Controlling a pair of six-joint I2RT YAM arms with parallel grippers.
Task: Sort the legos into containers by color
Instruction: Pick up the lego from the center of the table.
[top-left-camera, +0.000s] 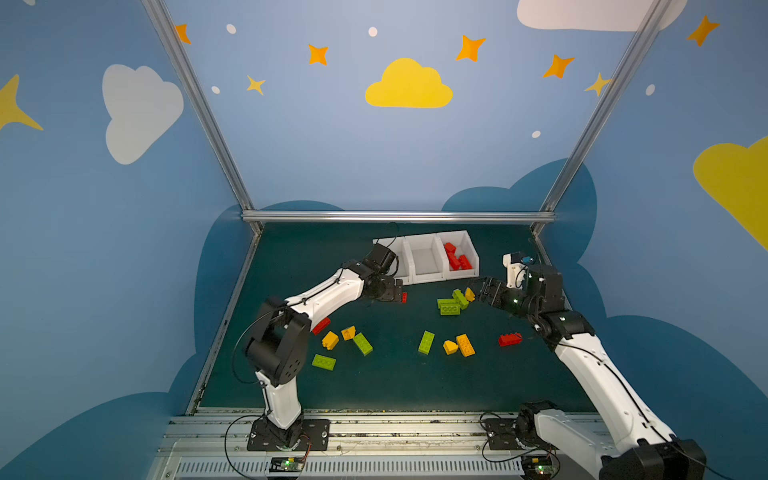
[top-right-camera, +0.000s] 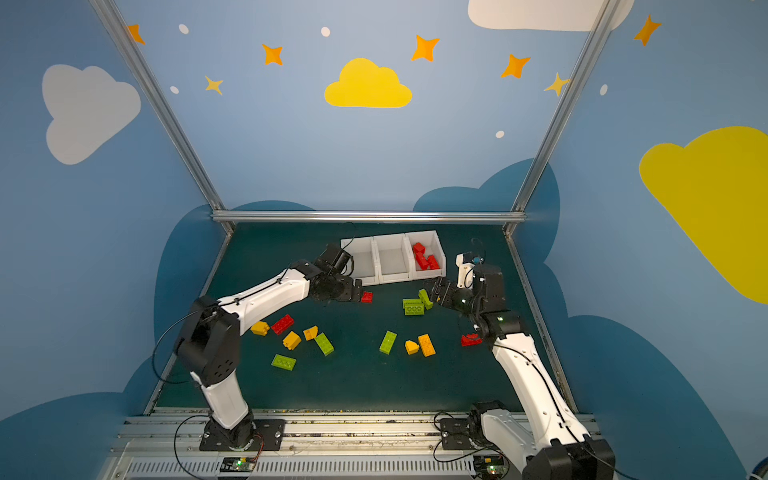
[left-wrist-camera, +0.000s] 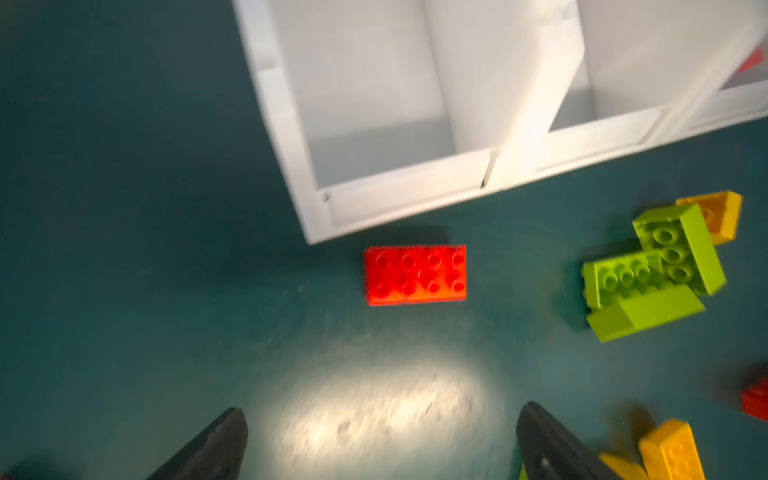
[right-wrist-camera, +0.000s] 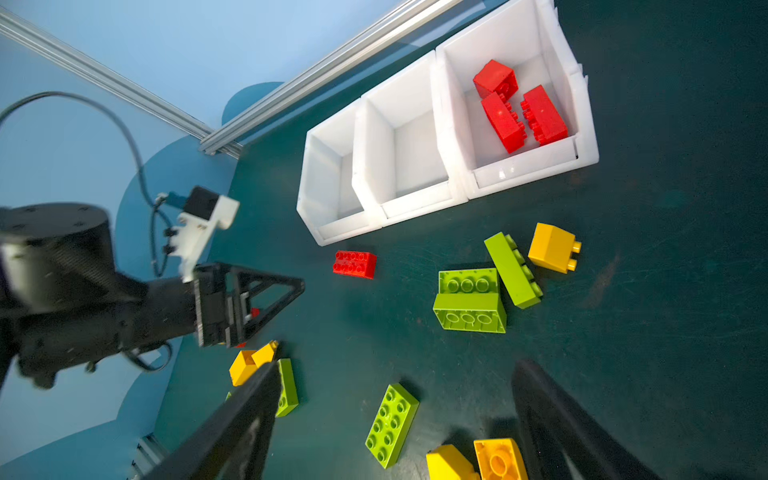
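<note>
Red brick (top-left-camera: 404, 296) half hidden behind left fingers (top-left-camera: 399, 289), left wrist view blurred

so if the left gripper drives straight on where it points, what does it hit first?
Probably the loose red brick, centred ahead of the open left gripper; the white bin lies just beyond. Height is unclear.

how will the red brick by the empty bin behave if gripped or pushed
The red brick looks like rigid moulded plastic, so likely stiff and light. It lies flat, studs up, so it should slide, not roll or tip. Glossy sides may slip.
</note>
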